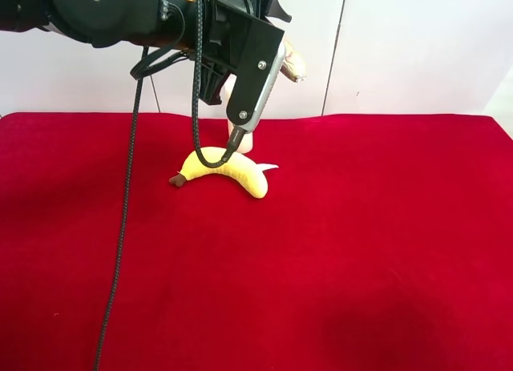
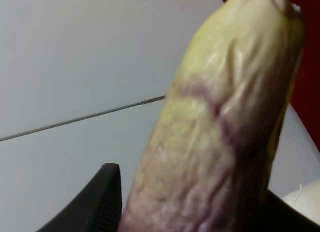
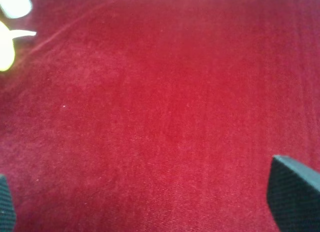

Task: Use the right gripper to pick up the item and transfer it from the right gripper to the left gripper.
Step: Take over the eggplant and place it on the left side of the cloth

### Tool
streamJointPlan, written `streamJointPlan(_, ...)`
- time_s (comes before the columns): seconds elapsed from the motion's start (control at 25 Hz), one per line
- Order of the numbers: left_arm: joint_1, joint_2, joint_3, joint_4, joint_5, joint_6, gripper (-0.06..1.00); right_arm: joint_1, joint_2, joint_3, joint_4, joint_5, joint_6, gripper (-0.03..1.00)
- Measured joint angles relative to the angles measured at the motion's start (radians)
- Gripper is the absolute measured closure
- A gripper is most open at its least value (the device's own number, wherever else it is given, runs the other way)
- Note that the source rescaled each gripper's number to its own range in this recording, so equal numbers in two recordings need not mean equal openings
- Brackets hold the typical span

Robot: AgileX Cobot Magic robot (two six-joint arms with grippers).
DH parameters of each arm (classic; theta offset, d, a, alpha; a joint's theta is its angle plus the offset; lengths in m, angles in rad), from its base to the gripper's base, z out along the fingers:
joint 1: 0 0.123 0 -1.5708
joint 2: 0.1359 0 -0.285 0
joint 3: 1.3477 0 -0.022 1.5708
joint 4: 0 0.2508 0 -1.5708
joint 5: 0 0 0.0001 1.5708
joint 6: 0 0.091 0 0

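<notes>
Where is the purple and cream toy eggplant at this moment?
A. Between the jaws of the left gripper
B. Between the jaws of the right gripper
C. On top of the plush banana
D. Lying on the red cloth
A: the left wrist view shows the eggplant clamped in the left gripper, while the right gripper is open over bare red cloth.

eggplant toy (image 2: 220, 132): 1 | plush banana (image 1: 227, 171): 1 | arm (image 1: 120, 14): 1 | red cloth (image 1: 361, 251): 1
</notes>
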State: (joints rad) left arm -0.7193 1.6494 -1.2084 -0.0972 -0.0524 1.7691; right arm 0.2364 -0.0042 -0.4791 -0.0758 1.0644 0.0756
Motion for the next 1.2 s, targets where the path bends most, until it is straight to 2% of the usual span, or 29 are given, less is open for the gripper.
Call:
streamJointPlan(0.36,0.000,0.000,0.000,0.000,0.000,-0.017,0.94,-0.002,0.000,0.000,0.000,0.000,0.003,-0.03)
streamJointPlan(0.48,0.000,-0.003,0.000,0.000,0.000,-0.089,0.94,-0.002,0.000,0.000,0.000,0.000,0.004,-0.03)
streamJointPlan(0.72,0.012,-0.069,0.000,0.000,0.027,-0.316,0.94,-0.002,0.000,0.000,0.000,0.000,0.005,-0.03)
streamJointPlan(0.84,0.071,-0.127,0.000,-0.020,0.115,-0.395,0.94,-0.002,0.000,0.000,0.000,0.000,0.005,-0.03)
streamJointPlan(1.0,0.165,-0.203,0.000,-0.037,0.317,-0.490,0.94,-0.002,0.000,0.000,0.000,0.000,0.006,-0.03)
streamJointPlan(1.12,0.235,-0.274,0.000,-0.024,0.446,-0.655,0.94,-0.002,0.000,0.000,0.000,0.000,0.006,-0.03)
streamJointPlan(1.2,0.288,-0.324,0.000,0.016,0.543,-0.787,0.94,-0.002,0.000,0.000,0.000,0.000,0.006,-0.03)
